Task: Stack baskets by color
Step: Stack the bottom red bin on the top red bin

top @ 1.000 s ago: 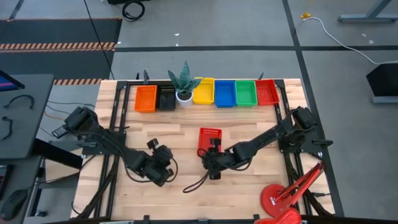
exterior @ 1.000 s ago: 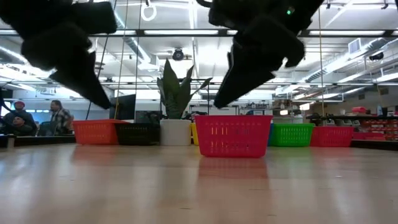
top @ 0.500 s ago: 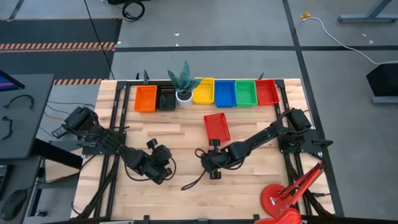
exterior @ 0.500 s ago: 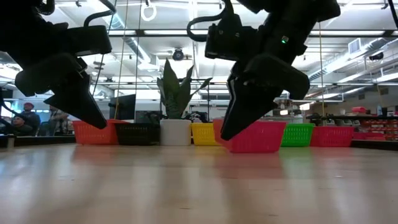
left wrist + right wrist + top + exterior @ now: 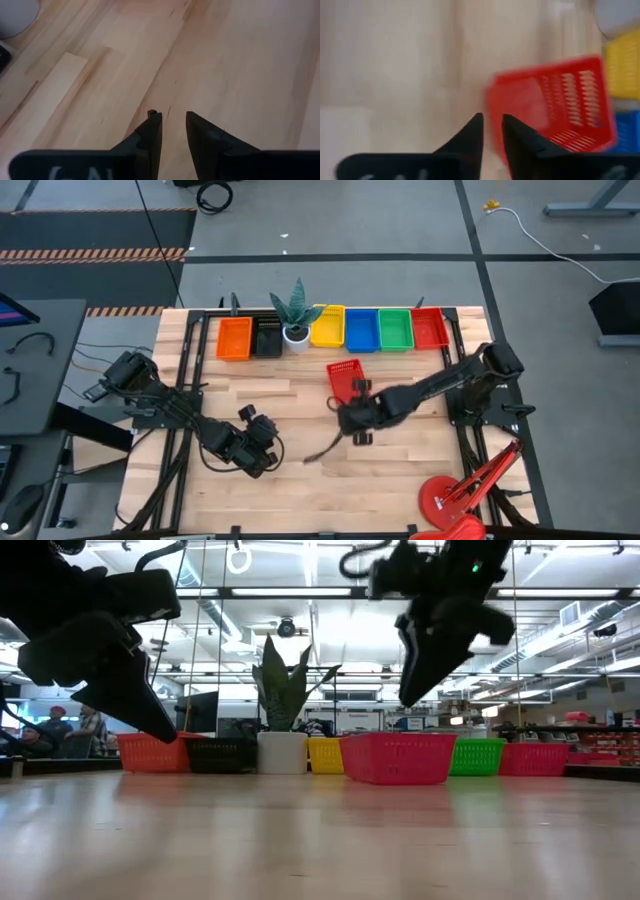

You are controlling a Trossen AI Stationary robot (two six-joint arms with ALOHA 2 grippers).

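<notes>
Last red basket sits loose just ahead of my right end effector (narrowly parted, grasping nothing). Next: re-grip its rim, carry to red stack.

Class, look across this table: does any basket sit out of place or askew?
Yes. One red basket lies alone mid-table, skewed to the table's edges, apart from the neat back row. The right gripper hovers beside it.
</notes>
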